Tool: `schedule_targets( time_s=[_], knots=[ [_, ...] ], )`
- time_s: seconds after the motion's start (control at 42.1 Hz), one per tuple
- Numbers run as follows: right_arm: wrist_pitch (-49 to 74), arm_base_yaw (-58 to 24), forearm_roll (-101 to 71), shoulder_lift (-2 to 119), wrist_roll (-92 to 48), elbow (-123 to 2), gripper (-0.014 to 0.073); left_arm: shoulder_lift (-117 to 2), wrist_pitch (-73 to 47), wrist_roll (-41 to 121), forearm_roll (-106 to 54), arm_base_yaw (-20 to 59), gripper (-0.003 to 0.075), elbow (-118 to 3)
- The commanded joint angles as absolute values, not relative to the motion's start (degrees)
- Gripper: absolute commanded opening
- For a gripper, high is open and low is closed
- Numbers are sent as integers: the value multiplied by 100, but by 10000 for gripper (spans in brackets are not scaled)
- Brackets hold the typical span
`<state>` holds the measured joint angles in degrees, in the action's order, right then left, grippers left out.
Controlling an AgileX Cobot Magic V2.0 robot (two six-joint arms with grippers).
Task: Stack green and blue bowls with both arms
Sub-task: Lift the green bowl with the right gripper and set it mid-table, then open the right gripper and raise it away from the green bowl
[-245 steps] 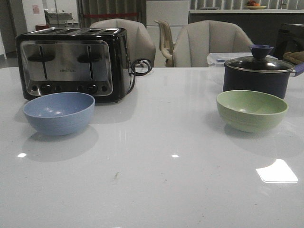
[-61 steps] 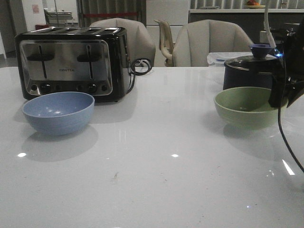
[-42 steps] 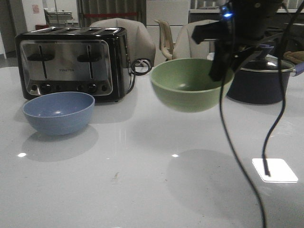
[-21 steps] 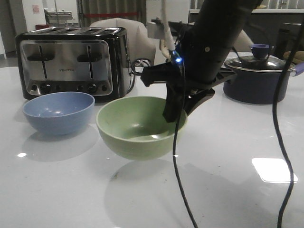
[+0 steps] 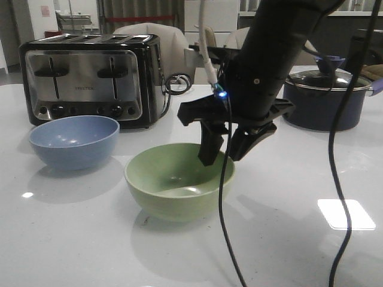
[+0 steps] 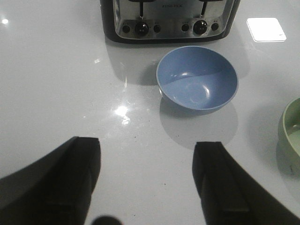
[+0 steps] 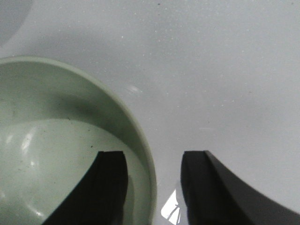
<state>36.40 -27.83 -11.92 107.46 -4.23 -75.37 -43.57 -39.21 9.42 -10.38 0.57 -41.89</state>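
The pale green bowl (image 5: 173,185) stands upright on the white table at the centre. My right gripper (image 5: 224,156) is open astride its right rim, one finger inside and one outside with a gap to the rim; the right wrist view shows the bowl (image 7: 47,140) and the gripper (image 7: 152,154). The light blue bowl (image 5: 75,140) stands upright to its left, in front of the toaster. My left gripper (image 6: 146,145) is open and empty above the table, short of the blue bowl (image 6: 197,79). The green bowl's edge (image 6: 293,136) shows there too. The left arm is out of the front view.
A black and steel toaster (image 5: 90,78) stands at the back left, just behind the blue bowl. A dark lidded pot (image 5: 326,98) stands at the back right. Black cables (image 5: 341,179) hang from the right arm over the table's right half. Chairs stand beyond the far edge.
My right arm has carried the green bowl from the right side to the table's centre and set it down. Its jaws now stand apart around the rim.
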Motion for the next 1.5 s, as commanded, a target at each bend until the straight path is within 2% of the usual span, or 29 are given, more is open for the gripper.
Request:
schedule_targets(
  time_s=[0.0,0.238,0.666,0.927,1.117,1.474],
  knots=[
    [3569,-2757,-1039,9945,-469,-7697,432,-4356,-3546,907,-1139,49,490,-4370],
    [4088,-2757,-675,8558,-486,-7424,432,-4356,-3546,907,-1139,49,490,-4370],
    [4010,-2757,-326,5798,-486,-5175,432,-4356,-3486,907,-1139,49,490,-4370],
    [3982,-2757,-326,4862,-486,-4518,432,-4444,-3465,907,-1139,98,490,-4483],
    [3936,-2757,-326,4829,-486,-4518,432,-5231,-3809,951,-1091,331,490,-4981],
    [3946,-2757,-326,4878,-486,-4518,432,-7633,-3825,951,-1091,452,490,-6114]
  ],
)
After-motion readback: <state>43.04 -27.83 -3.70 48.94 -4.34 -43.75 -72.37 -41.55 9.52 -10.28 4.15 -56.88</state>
